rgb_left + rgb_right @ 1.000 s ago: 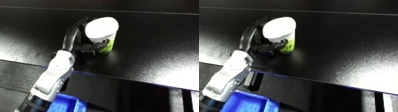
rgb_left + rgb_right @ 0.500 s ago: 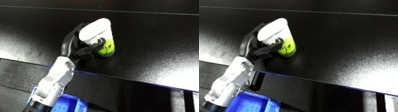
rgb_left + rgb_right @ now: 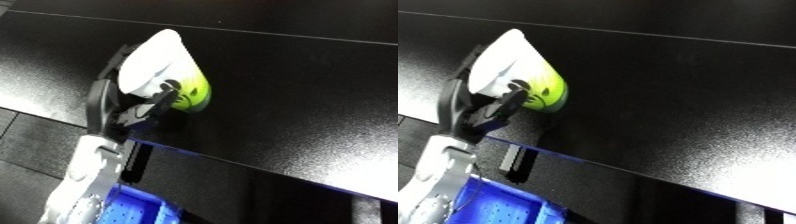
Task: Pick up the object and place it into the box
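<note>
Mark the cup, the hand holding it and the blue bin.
cup (image 3: 151,65), left eye view, white side wall.
left hand (image 3: 133,112), left eye view, black palm below the cup.
blue bin (image 3: 133,212), left eye view, its blue rim.

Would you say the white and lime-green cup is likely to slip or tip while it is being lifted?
The white and lime-green cup is already tilted in the left hand, so it probably tips easily. Its smooth, tapered wall may slide through the curled fingers. It seems light.
</note>
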{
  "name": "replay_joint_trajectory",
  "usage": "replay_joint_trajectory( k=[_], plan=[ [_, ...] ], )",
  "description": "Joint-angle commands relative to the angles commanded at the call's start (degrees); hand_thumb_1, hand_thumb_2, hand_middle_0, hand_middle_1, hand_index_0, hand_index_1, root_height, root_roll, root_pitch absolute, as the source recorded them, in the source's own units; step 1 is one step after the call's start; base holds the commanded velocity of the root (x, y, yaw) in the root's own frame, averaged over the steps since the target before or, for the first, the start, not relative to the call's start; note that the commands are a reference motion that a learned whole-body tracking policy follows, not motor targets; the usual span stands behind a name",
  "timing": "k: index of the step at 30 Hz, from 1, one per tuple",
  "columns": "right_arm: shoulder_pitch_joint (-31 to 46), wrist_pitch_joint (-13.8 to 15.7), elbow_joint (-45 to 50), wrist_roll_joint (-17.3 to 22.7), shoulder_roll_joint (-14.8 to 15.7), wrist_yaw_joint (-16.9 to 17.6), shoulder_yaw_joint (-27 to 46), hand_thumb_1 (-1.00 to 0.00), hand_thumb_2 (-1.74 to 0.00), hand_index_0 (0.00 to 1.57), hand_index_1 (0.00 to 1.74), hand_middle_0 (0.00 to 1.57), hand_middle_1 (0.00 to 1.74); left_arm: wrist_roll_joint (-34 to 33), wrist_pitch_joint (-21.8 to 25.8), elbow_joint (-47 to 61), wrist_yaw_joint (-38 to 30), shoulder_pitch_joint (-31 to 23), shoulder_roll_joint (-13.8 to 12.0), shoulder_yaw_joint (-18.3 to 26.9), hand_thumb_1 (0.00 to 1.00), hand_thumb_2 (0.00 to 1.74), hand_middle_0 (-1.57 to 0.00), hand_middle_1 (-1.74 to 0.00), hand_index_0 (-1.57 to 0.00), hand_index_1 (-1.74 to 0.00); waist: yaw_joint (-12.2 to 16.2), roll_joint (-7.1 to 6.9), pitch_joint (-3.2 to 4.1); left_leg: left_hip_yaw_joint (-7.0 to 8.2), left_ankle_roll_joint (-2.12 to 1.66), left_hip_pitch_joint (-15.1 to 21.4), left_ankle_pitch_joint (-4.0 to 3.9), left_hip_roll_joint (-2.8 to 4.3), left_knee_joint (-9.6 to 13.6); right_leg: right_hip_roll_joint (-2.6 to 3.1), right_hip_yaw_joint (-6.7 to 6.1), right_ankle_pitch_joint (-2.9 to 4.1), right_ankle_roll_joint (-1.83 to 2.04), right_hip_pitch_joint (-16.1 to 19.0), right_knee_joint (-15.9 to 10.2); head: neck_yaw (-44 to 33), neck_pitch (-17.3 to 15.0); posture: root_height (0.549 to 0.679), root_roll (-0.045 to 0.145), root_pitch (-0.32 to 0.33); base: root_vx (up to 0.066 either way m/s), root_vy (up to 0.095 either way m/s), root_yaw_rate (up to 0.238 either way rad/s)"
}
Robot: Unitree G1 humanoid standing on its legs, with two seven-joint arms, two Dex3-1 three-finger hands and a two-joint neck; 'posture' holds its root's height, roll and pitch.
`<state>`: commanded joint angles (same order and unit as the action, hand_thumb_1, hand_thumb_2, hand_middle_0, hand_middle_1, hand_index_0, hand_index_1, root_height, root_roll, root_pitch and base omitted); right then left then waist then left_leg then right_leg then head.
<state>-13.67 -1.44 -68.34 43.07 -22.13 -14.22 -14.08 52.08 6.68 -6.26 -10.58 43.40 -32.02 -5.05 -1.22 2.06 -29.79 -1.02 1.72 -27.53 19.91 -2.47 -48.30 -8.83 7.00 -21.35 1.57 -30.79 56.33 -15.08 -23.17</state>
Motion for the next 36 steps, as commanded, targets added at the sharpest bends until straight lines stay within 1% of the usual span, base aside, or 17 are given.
replay_joint_trajectory(
  k=[4, 8, 12, 14, 16, 18, 20, 22, 25, 26, 30, 35, 36],
  plan=[
    [1.78, 0.97, -0.24, 0.65, -0.36, -0.55, 0.86, 0.0, 0.0, 0.0, 0.0, 0.0, 0.0, -4.56, 2.59, 1.67, -2.36, -3.13, -2.99, 4.43, 1.0, 1.74, -1.57, -1.74, -1.57, -1.74, -1.22, 0.43, 0.0, -0.3, -0.16, -0.1, -0.22, -0.43, 0.07, -0.41, 0.5, -0.37, -0.24, 0.31, 0.16, -0.46, -0.43, 0.608, 0.047, -0.043, -0.015, -0.007, 0.11],
    [2.87, 1.54, -0.55, 1.58, -0.55, -0.81, 1.77, 0.0, 0.0, 0.0, 0.0, 0.0, 0.0, -8.82, 5.04, 1.07, -6.02, -7.39, -5.51, 9.11, 1.0, 1.74, -1.57, -1.74, -1.57, -1.74, -2.43, 0.87, 0.0, -0.67, -0.27, -0.1, -0.37, -1.0, 0.06, -0.78, 0.99, -0.8, -0.57, 0.86, 0.13, -2.88, -1.77, 0.607, 0.053, -0.044, -0.006, -0.006, 0.108],
    [3.41, 1.7, -0.65, 2.44, -0.82, -0.85, 2.5, 0.0, 0.0, 0.0, 0.0, 0.0, 0.0, -8.89, 8.56, -3.15, -10.96, -12.42, -7.37, 14.06, 1.0, 1.74, -1.57, -1.74, -1.57, -1.74, -3.4, 1.21, 0.0, -0.95, -0.32, -0.05, -0.37, -1.4, -0.26, -0.99, 1.38, -1.45, -0.96, 1.44, 0.29, -7.29, -2.86, 0.608, 0.059, -0.046, 0.0, 0.001, 0.081],
    [3.49, 1.6, -0.54, 2.56, -0.89, -0.66, 2.55, 0.0, 0.0, 0.0, 0.0, 0.0, 0.0, -8.59, 11.16, -6.71, -13.39, -14.69, -7.77, 16.25, 1.0, 1.74, -1.57, -1.74, -1.57, -1.74, -3.63, 1.29, 0.0, -1.02, -0.29, -0.01, -0.36, -1.48, -0.5, -0.99, 1.51, -1.87, -1.18, 1.73, 0.45, -10.66, -3.5, 0.608, 0.061, -0.047, 0.007, 0.006, 0.055],
    [3.47, 1.27, -0.31, 2.59, -0.98, -0.33, 2.47, 0.0, 0.0, 0.0, 0.0, 0.0, 0.0, -8.22, 13.89, -11.25, -16.02, -16.77, -8.03, 18.08, 1.0, 1.74, -1.57, -1.74, -1.57, -1.74, -3.8, 1.29, 0.0, -1.07, -0.21, 0.11, -0.35, -1.5, -0.72, -0.95, 1.65, -2.36, -1.39, 2.12, 0.64, -15.7, -4.43, 0.608, 0.061, -0.05, 0.017, 0.006, 0.039],
    [3.32, 0.78, -0.15, 2.65, -1.13, -0.03, 2.26, 0.0, 0.0, 0.0, 0.0, 0.0, 0.0, -7.09, 15.9, -16.0, -18.32, -18.49, -8.06, 19.36, 1.0, 1.74, -1.57, -1.74, -1.57, -1.74, -3.91, 1.2, 0.0, -1.11, -0.13, 0.26, -0.4, -1.5, -0.91, -0.89, 1.8, -2.86, -1.56, 2.59, 0.83, -20.24, -5.03, 0.607, 0.061, -0.054, 0.029, 0.002, 0.024],
    [3.09, 0.28, -0.08, 2.73, -1.29, 0.19, 1.99, 0.0, 0.0, 0.0, 0.0, 0.0, 0.0, -4.55, 17.08, -20.75, -19.92, -19.4, -8.2, 20.06, 1.0, 1.74, -1.57, -1.74, -1.57, -1.74, -3.89, 1.05, 0.0, -1.14, -0.04, 0.32, -0.47, -1.45, -1.12, -0.83, 1.92, -3.32, -1.68, 3.04, 1.02, -24.57, -5.51, 0.607, 0.06, -0.058, 0.031, -0.002, 0.026],
    [2.8, -0.2, 0.04, 2.89, -1.41, 0.4, 1.61, 0.0, 0.0, 0.0, 0.0, 0.0, 0.0, -1.23, 17.55, -25.51, -20.62, -19.62, -8.77, 20.41, 1.0, 1.74, -1.57, -1.74, -1.57, -1.74, -3.76, 0.81, 0.0, -1.16, 0.09, 0.21, -0.58, -1.38, -1.36, -0.71, 2.02, -3.72, -1.8, 3.38, 1.18, -31.37, -6.74, 0.606, 0.059, -0.061, 0.028, -0.013, 0.036],
    [2.51, -0.81, 0.26, 3.06, -1.34, 0.7, 1.12, 0.0, 0.0, 0.0, 0.0, 0.0, 0.0, 2.84, 17.16, -32.2, -20.85, -19.32, -9.98, 20.67, 1.0, 1.74, -1.57, -1.74, -1.57, -1.74, -3.55, 0.29, 0.0, -1.29, 0.3, -0.13, -0.78, -1.26, -1.68, -0.45, 2.09, -4.22, -1.94, 3.61, 1.5, -36.52, -6.52, 0.604, 0.054, -0.066, 0.032, -0.024, 0.046],
    [2.47, -0.93, 0.28, 3.01, -1.24, 0.78, 1.02, 0.0, 0.0, 0.0, 0.0, 0.0, 0.0, 3.96, 16.84, -34.36, -20.66, -19.01, -10.36, 20.73, 1.0, 1.74, -1.57, -1.74, -1.57, -1.74, -3.46, 0.11, 0.0, -1.35, 0.38, -0.28, -0.84, -1.23, -1.78, -0.36, 2.09, -4.35, -1.97, 3.61, 1.63, -37.21, -6.58, 0.604, 0.053, -0.067, 0.027, -0.021, 0.044],
    [2.1, -1.17, -0.12, 2.41, -0.86, 0.61, 0.49, 0.0, 0.0, 0.0, 0.0, 0.0, 0.0, 8.15, 15.23, -43.22, -18.19, -17.65, -11.6, 21.3, 1.0, 1.74, -1.57, -1.74, -1.57, -1.74, -3.09, -0.73, 0.0, -1.48, 0.61, -0.84, -1.06, -1.07, -1.87, 0.19, 2.0, -4.67, -2.05, 3.6, 1.73, -40.88, -8.83, 0.603, 0.049, -0.066, 0.005, -0.001, 0.013],
    [1.45, -1.47, -0.81, 1.66, -0.31, 0.38, -0.18, 0.0, 0.0, 0.0, 0.0, 0.0, 0.0, 12.17, 12.55, -52.64, -13.5, -17.03, -11.54, 20.95, 1.0, 1.74, -1.57, -1.74, -1.57, -1.74, -2.95, -1.92, 0.0, -1.66, 0.58, -1.3, -1.59, -0.66, -1.1, 0.73, 2.14, -4.88, -2.13, 3.83, 1.27, -42.86, -10.61, 0.604, 0.044, -0.061, 0.0, 0.016, -0.006],
    [1.41, -1.44, -1.0, 1.47, -0.16, 0.29, -0.17, 0.0, 0.0, 0.0, 0.0, 0.0, 0.0, 12.87, 11.56, -54.06, -12.55, -17.13, -11.28, 20.8, 0.95, 1.65, -1.49, -1.65, -1.49, -1.65, -2.96, -2.2, 0.0, -1.69, 0.58, -1.33, -1.71, -0.54, -0.87, 0.82, 2.21, -4.88, -2.12, 3.91, 1.13, -43.05, -11.07, 0.604, 0.043, -0.06, 0.003, 0.01, 0.019]
  ],
)
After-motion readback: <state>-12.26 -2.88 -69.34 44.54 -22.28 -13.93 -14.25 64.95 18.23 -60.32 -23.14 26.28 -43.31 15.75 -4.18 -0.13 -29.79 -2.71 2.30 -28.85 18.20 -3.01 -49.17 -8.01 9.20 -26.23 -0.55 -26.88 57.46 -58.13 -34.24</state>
